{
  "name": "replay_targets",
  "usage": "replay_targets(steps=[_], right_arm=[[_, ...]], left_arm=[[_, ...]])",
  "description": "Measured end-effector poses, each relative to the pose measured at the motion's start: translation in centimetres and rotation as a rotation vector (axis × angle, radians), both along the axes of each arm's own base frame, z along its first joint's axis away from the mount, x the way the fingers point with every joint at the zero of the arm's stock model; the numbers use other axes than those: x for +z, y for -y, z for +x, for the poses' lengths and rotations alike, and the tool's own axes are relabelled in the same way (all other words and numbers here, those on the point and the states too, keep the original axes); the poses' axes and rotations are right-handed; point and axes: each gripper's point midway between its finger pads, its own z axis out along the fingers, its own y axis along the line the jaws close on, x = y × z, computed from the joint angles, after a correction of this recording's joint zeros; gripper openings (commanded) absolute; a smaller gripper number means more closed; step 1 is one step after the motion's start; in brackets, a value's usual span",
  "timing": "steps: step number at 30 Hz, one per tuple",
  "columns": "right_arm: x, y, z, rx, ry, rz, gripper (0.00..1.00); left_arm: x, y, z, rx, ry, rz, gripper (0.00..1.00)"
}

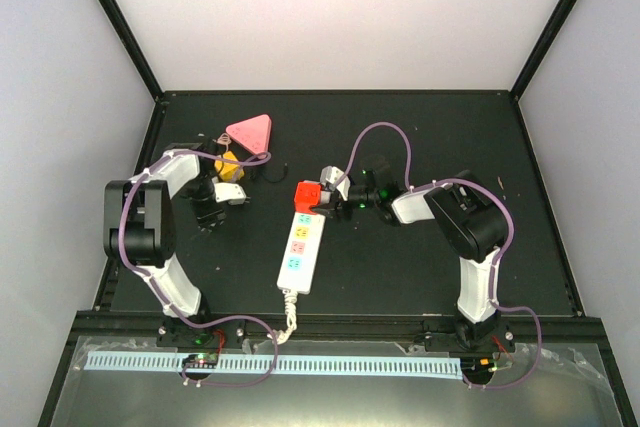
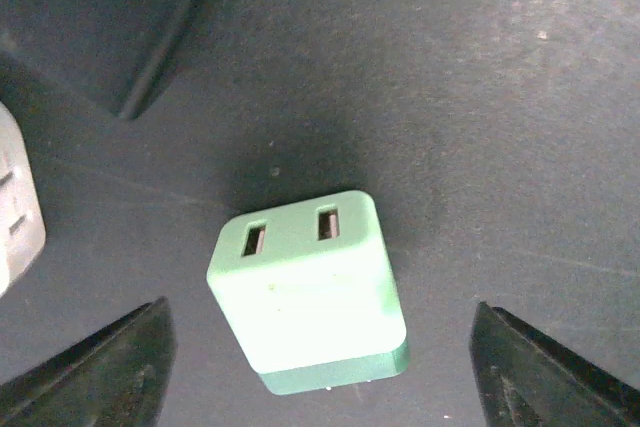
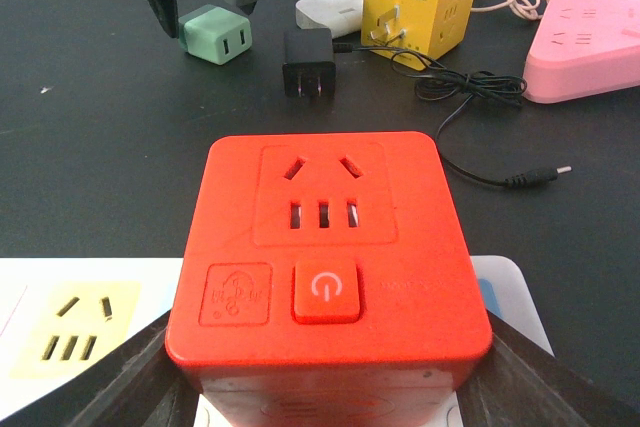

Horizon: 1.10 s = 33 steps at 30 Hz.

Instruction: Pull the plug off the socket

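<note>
1. Risk: the red cube plug (image 3: 325, 267) sits in the far-end outlet of the socket (image 1: 300, 252). Nothing pins the strip, so a pull may lift it too, or fingers may slip.
2. Right claw (image 1: 322, 203) pinches the plug, one finger flush on each side. The socket lies mid-surface, cord toward the near edge.
3. Left claw (image 1: 232, 197) is spread wide over a green charger (image 2: 305, 292), left of centre, touching nothing.
</note>
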Motion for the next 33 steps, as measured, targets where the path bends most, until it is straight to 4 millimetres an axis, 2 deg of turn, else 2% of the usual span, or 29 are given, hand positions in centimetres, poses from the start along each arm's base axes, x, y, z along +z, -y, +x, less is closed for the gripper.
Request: replay_targets(steps=[1,2,6,9,14,20,24,26,28,33], right_arm=[[0.0,0.0,0.0,0.0,0.0,0.0,0.02],[0.0,0.0,0.0,0.0,0.0,0.0,0.02],[0.0,0.0,0.0,0.0,0.0,0.0,0.02],[0.0,0.0,0.0,0.0,0.0,0.0,0.02],[0.0,0.0,0.0,0.0,0.0,0.0,0.02],[0.0,0.0,0.0,0.001,0.0,0.0,0.02],[0.0,0.0,0.0,0.001,0.0,0.0,0.03],[0.0,0.0,0.0,0.0,0.0,0.0,0.06],[0.0,0.0,0.0,0.001,0.0,0.0,0.19],[0.0,0.0,0.0,0.001,0.0,0.0,0.36]], left_arm=[[0.0,0.1,0.0,0.001,0.0,-0.004,0.98],[0.0,0.2,0.0,0.0,-0.001,-0.011,0.99],[0.9,1.0,0.6,0.013,0.019,-0.056,0.99],[2.7,1.7,1.7,0.017,0.068,-0.099,0.99],[7.4,3.3,3.9,0.015,0.237,-0.196,0.99],[14.5,5.8,6.4,0.007,0.519,-0.348,0.99],[19.2,8.2,6.8,-0.042,0.676,-0.503,0.99],[20.8,9.6,6.8,-0.082,0.715,-0.586,0.99],[21.2,11.1,6.4,-0.13,0.701,-0.655,0.99],[20.0,14.8,5.8,-0.256,0.58,-0.796,0.99]])
